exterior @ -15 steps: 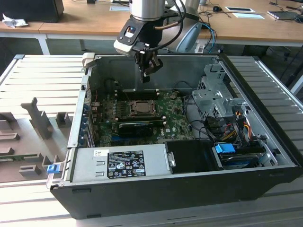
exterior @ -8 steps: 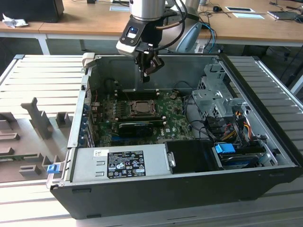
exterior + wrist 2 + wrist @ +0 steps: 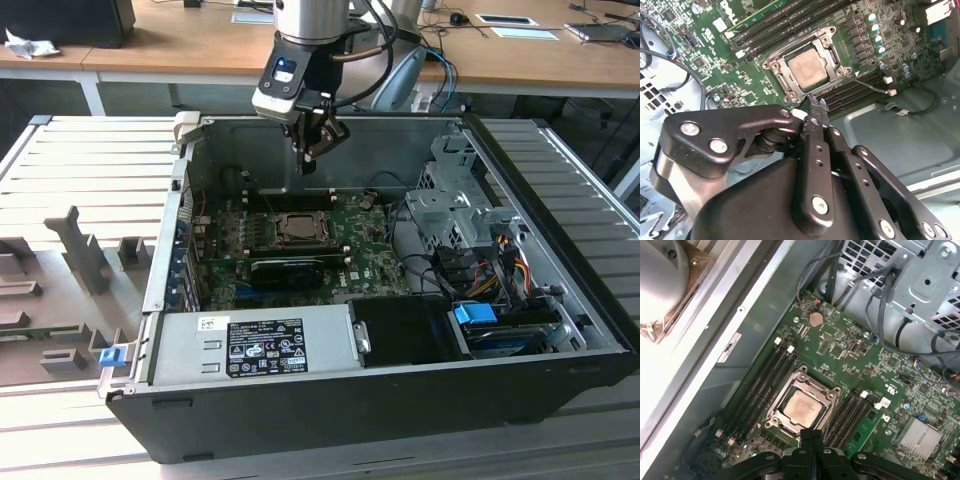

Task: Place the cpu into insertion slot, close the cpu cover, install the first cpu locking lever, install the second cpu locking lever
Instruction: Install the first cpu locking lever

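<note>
So the big open computer case (image 3: 350,420) is lying on its side with the green motherboard (image 3: 372,238) flat inside. The gripper (image 3: 315,148) hangs over the board's far edge, close to the case's back wall. Its fingers (image 3: 816,117) are pinched together on nothing and touch nothing. The insertion slot (image 3: 774,420) sits roughly mid-board between the black memory slots (image 3: 757,385). The cpu cover (image 3: 790,390) lies flat on it, with the cpu (image 3: 801,408) seated in the cut-out.

place: lab | wooden desks (image 3: 150,50) | open computer case (image 3: 330,405) | slatted bench (image 3: 90,165)
</note>
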Controlling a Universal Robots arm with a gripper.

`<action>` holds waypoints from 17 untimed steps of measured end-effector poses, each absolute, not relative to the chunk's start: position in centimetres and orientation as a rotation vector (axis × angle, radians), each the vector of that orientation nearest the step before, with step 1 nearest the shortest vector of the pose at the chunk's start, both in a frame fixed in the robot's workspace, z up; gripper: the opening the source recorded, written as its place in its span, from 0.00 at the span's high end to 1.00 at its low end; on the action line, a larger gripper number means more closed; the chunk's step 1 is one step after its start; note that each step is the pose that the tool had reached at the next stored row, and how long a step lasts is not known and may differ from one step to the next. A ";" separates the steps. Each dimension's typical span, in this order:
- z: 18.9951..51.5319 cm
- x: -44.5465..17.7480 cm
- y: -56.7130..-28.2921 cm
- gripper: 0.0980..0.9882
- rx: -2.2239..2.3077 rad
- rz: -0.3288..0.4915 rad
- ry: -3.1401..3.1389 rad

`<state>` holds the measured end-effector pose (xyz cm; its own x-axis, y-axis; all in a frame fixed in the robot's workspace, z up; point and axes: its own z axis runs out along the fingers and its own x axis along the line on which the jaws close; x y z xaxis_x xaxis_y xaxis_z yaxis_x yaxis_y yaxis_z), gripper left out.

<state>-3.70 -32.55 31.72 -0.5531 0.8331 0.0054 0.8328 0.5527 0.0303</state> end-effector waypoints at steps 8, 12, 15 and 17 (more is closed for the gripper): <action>31.7 -3.7 -32.5 0.99 1.358 0.046 2.823; 31.7 -3.7 -32.5 0.99 1.309 0.047 2.847; 31.7 -3.7 -32.5 0.99 1.271 0.047 2.864; 31.7 -3.7 -32.5 0.99 1.247 0.047 2.875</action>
<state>-3.70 -32.55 31.73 -0.6835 0.7299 0.0054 0.7297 0.6831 0.0303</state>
